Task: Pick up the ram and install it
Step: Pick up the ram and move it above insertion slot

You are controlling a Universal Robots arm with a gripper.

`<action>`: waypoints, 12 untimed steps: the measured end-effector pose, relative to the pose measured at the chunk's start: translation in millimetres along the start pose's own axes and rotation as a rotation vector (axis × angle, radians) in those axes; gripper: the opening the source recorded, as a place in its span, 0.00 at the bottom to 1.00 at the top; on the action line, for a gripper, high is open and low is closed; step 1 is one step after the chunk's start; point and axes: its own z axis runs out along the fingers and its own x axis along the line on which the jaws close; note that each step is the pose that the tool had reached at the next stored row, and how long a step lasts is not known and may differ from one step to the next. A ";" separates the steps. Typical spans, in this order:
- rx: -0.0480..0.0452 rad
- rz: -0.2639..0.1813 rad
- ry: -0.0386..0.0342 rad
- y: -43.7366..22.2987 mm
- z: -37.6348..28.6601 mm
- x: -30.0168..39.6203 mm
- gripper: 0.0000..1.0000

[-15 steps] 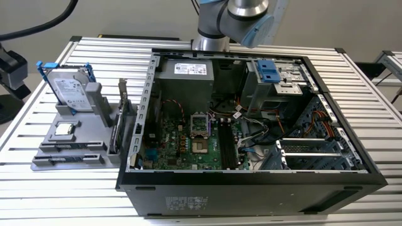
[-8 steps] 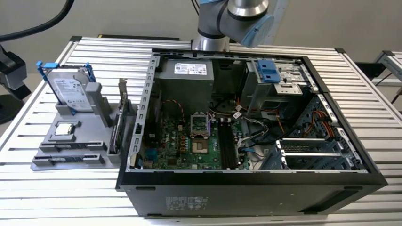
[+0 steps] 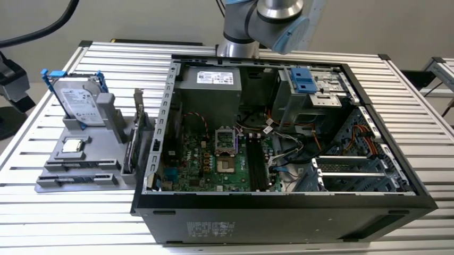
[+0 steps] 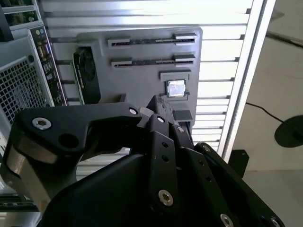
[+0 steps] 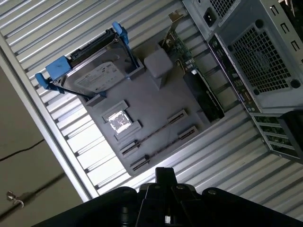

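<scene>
Across the slatted aluminium desk (image 3: 71, 228), the open black computer case (image 3: 284, 218) takes up most of the room. The grey plastic holder tray (image 3: 95, 154) sits just beside it on the exterior view's left. Beyond the case's far wall rises the silver and pale-blue arm (image 3: 248, 21). On the tray stand the silver-labelled hard drive with blue rails (image 3: 74, 101) and the green upright card with a metal bracket (image 5: 187, 61). The small square silver processor chip (image 5: 118, 122) lies flat between the hard drive and two slotted rows.

The ram (image 5: 154, 134), a long thin dark stick, appears to stand on edge between one pair of end holders, in the row nearer the processor chip. Its long axis runs crosswise to the card, with one end pointing towards the case. The black gripper (image 5: 164, 174) looks to hang well above the tray's end that carries the rows. From the gripper, then, the ram lies below and a little towards the processor chip. The gripper's tips look drawn together, with nothing held.

Seen edge-on, the ram is a mere line, and its chips and markings cannot be made out. In the second wrist view both rows show a dark strip, and I cannot tell which one holds the stick. There the gripper's own black linkage stands in front of much of the tray.
</scene>
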 end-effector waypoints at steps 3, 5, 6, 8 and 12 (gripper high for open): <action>-0.0001 0.025 -0.0012 0.0 0.0 0.0 0.00; -0.0002 0.036 -0.0018 0.0 0.0 0.0 0.00; -0.0002 0.042 -0.0021 0.0 0.0 0.0 0.00; -0.0003 0.053 -0.0026 0.0 0.0 0.0 0.00; -0.0005 0.076 -0.0038 0.0 0.0 0.0 0.00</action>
